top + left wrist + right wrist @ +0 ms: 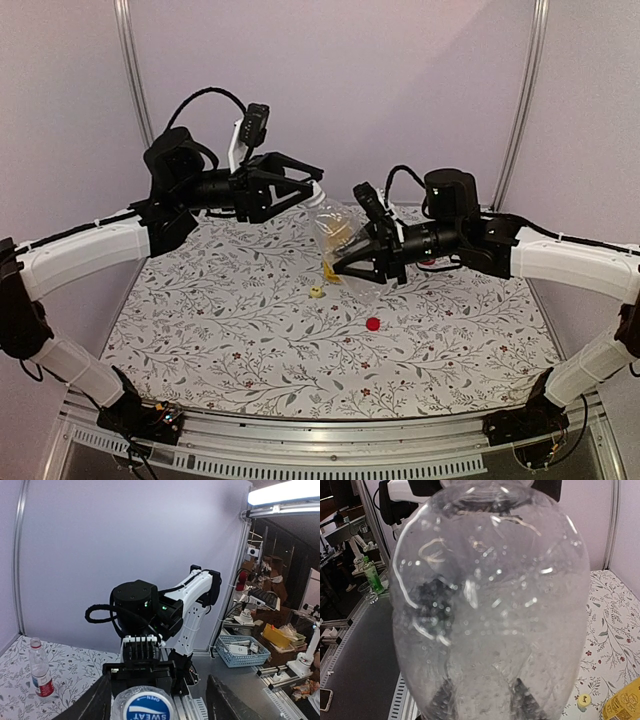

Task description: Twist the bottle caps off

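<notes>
From above, the right hand [352, 257] is clamped on a clear unlabelled plastic bottle [328, 212], its capped neck reaching the left hand [311, 186]. Left wrist: the fingers [95, 704] stand apart, with the white round blue-topped plastic cap [148, 706] between them. Right wrist: the bottle fills the grip.

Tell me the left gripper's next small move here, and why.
Probably close the left gripper on the white cap, then twist. Its fingers stand apart from it on both sides, while the right gripper holds the clear bottle off the table. The red cap and yellow cap already lie loose there.
</notes>
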You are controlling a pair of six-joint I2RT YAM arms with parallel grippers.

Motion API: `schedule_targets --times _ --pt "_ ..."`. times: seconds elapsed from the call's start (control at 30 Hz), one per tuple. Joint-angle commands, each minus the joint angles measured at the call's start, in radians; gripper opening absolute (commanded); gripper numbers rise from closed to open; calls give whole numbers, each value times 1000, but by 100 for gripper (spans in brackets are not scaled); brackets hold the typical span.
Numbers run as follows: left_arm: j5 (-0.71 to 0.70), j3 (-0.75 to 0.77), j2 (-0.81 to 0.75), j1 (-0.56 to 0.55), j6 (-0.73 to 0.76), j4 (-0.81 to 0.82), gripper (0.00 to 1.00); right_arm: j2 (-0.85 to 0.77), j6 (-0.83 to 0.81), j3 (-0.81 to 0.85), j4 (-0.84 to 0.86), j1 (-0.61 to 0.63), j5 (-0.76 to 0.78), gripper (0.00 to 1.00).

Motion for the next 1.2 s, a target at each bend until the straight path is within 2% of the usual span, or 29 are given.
schedule_targets --times 0.0,0.13,0.37,0.47,0.57,0.73,0.83,0.97,1.17 --pt "47 25 14 -13 3 38 62 12 18 33 18 -8 -53 26" --pt "49 30 21 -16 10 25 56 14 19 33 18 -8 -53 26" --pt "33 28 24 -19 8 19 38 17 22 35 18 -8 -38 26" --pt "1 29 19 -20 -1 7 30 17 29 40 3 -10 19 26" --pt "-100 38 4 -25 -7 -63 25 18 27 57 -48 -10 144 26" --pt "-486 108 -6 -83 -3 -329 20 33 -12 115 -147 -7 475 26" --pt "-698 174 22 -129 -75 -470 25 45 -30 127 -158 0 672 25" --pt "-787 186 53 -132 -205 -508 30 46 -63 105 -114 30 845 25" --pt "-804 212 96 -121 -312 -511 30 59 -146 86 -50 74 1028 25"
